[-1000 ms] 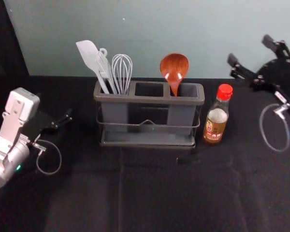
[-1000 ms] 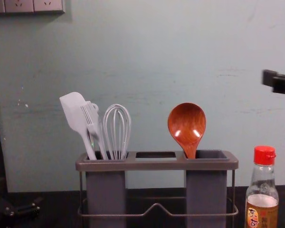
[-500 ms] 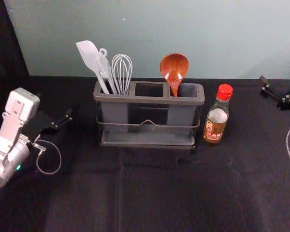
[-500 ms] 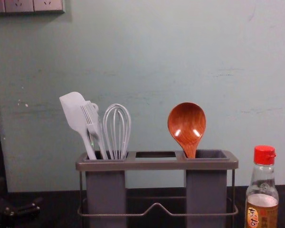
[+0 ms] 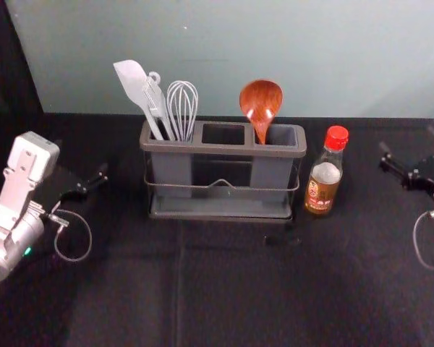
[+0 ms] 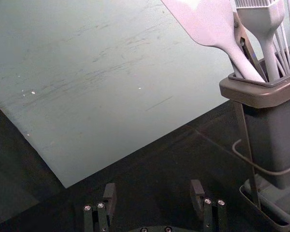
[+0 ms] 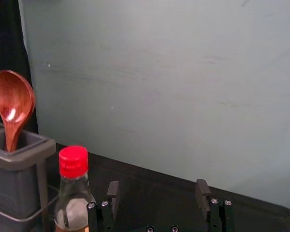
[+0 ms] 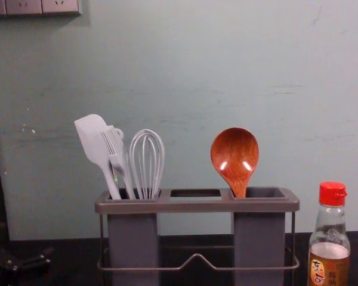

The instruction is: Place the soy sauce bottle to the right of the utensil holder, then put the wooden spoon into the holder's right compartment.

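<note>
My right gripper (image 5: 412,160) is at the head view's right edge, apart from the bottle; in the right wrist view the same gripper (image 7: 158,195) stands open and empty. My left gripper (image 5: 94,181) is parked left of the holder, and the left wrist view shows this gripper (image 6: 153,195) open. The red-capped soy sauce bottle (image 5: 324,181) stands upright just right of the grey utensil holder (image 5: 224,150). The wooden spoon (image 5: 260,101) rests bowl-up in the holder's right compartment, its lower handle hidden inside.
A white spatula (image 5: 133,83), a brush (image 8: 114,154) and a whisk (image 5: 182,105) stand in the holder's left compartment. The pale wall (image 5: 224,50) rises behind the black-covered table (image 5: 224,289). A small dark item (image 5: 278,240) lies in front of the holder.
Compared with a second ago, my right gripper is farther right and lower in the head view, and has left the chest view. Bottle, spoon, holder and left arm look unmoved.
</note>
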You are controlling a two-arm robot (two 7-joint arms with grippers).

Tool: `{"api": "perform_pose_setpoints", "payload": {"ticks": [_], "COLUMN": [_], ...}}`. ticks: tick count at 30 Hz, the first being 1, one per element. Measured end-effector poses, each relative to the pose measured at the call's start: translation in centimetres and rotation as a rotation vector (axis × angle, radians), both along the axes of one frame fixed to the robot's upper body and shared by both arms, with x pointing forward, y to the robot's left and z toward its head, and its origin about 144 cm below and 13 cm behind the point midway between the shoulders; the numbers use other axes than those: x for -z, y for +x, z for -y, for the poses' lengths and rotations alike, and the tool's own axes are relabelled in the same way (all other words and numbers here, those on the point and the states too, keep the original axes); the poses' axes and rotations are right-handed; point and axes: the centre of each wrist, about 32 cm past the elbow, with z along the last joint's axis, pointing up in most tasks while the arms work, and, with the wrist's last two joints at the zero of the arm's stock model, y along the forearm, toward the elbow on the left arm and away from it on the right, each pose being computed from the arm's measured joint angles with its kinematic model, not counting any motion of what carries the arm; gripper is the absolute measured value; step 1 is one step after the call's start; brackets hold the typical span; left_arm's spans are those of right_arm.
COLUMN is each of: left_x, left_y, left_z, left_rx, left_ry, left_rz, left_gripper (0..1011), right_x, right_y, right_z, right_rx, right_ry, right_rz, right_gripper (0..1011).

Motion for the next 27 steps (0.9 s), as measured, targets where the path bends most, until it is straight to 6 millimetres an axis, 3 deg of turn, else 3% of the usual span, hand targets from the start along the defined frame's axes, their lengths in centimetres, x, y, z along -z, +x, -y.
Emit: {"api": "perform_pose_setpoints", "payload": {"ticks": [12,27], "left_x": [0.0,0.0], "left_y": [0.0,0.0], "left_z": [0.0,0.0], "left_rx": [0.000,0.000], "left_ry": [0.000,0.000], "left_rz": [0.000,0.000], "left_gripper": [1005,1005], "right_x": [3.2,4.9], "right_y": [0.3,0.5], "right_z": [-0.9,-1.6], "right_rx": [0.033,0.013], "right_ry": [0.005,0.017], "right_rz": [-0.001,-0.044], "right_gripper": [1004,1004]}}
